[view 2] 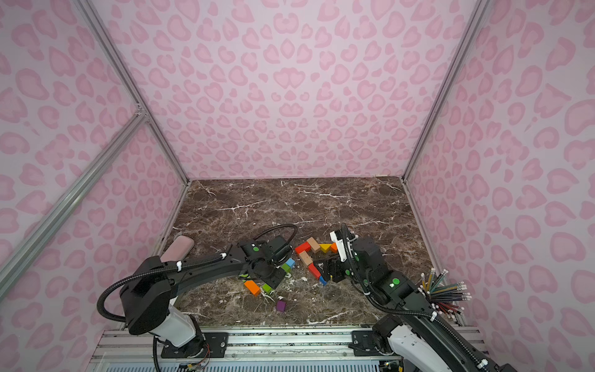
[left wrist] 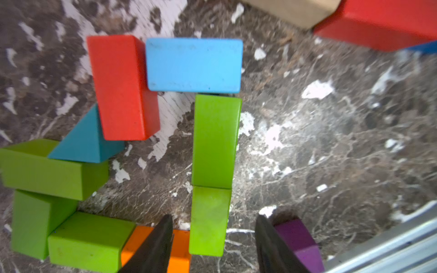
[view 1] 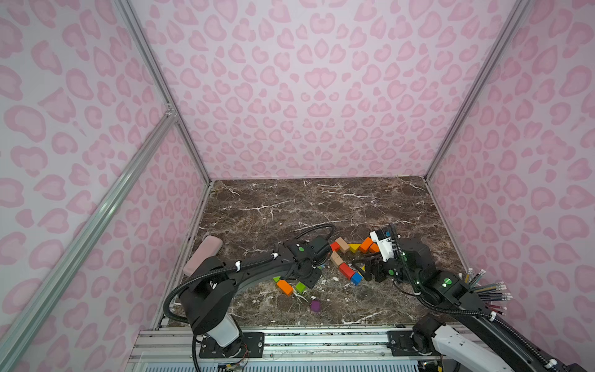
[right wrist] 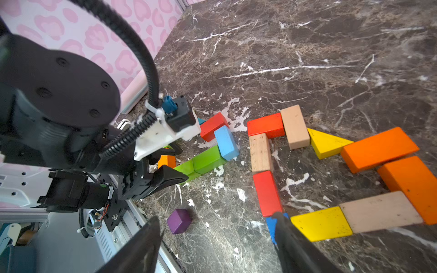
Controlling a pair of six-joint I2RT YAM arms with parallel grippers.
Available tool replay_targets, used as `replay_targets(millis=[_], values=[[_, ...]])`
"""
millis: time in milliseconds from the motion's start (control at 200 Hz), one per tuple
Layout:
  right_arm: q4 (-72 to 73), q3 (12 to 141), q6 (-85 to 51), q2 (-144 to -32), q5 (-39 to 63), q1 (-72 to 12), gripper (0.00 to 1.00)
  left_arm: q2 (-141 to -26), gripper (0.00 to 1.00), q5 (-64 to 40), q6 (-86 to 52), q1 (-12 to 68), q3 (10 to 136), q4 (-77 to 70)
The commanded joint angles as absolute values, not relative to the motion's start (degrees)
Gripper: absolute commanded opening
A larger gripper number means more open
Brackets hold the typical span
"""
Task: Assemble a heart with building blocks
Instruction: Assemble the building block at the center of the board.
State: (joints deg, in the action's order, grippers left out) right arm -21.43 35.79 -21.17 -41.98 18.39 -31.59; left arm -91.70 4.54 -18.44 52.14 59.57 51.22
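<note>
Two clusters of building blocks (view 1: 346, 271) are lying in the lower centre of a top view, on the marble tabletop (view 1: 289, 206). The left gripper (left wrist: 214, 216) is standing with its jaws apart, straddling a short green block (left wrist: 208, 236) with bare marble showing at either side. That block is butting end to end against a longer green brick (left wrist: 216, 141), which is meeting a light blue brick (left wrist: 194, 65). Judged from this, the block is being set free: the pincer should be rising straight, without swinging, lest a finger nudge the green row or the purple cube (left wrist: 298, 238) just beside it. The right gripper (right wrist: 217, 216) is gaping wide and holding nothing, one finger overlapping the dark blue block (right wrist: 270, 224) at the corner of the red, tan, yellow and orange outline (right wrist: 267, 193); contact cannot be told.
</note>
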Motion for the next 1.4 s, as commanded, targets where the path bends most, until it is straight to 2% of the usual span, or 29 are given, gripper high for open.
replay_targets(millis=[0,125,295,495,695,790,935,1210,1395], values=[[-18.64,35.57,-19.86,-41.19,21.01,-31.71,0.79,-88.59,0.59,4.96,-20.39,52.16,61.23,50.2],[-18.15,35.59,-19.69,-40.61,21.25,-31.73,0.8,-85.02,0.63,6.51,-19.83,52.03,63.87,49.72],[-17.71,35.49,-19.11,-40.5,21.27,-31.9,0.8,-83.07,0.78,8.85,-17.63,51.53,67.2,49.01],[-17.23,35.59,-18.66,-39.56,19.04,-33.99,0.8,-80.32,0.84,5.31,-13.65,44.43,67.6,44.57],[-17.67,36.15,-18.64,-40.81,6.13,-45.82,0.8,-79.8,0.87,-2.74,-9.45,34.49,69.56,37.15],[-18.0,36.39,-18.98,-42.57,0.61,-51.7,0.8,-80.23,0.93,-5.78,-7.29,30.58,71.18,35.0],[-17.91,36.39,-18.41,-46.66,-1.84,-58.0,0.78,-80.12,1.0,-9.23,-5.34,26.52,72.85,32.6],[-17.03,37.99,-17.84,-57.31,-2.27,-64.82,0.77,-73.74,0.97,-12.81,-6.38,25.05,65.11,19.16],[-14.64,39.56,-20.69,-65.01,-0.93,-66.34,0.75,-68.26,0.97,-9.67,-4.59,25.05,60.81,14.08]])
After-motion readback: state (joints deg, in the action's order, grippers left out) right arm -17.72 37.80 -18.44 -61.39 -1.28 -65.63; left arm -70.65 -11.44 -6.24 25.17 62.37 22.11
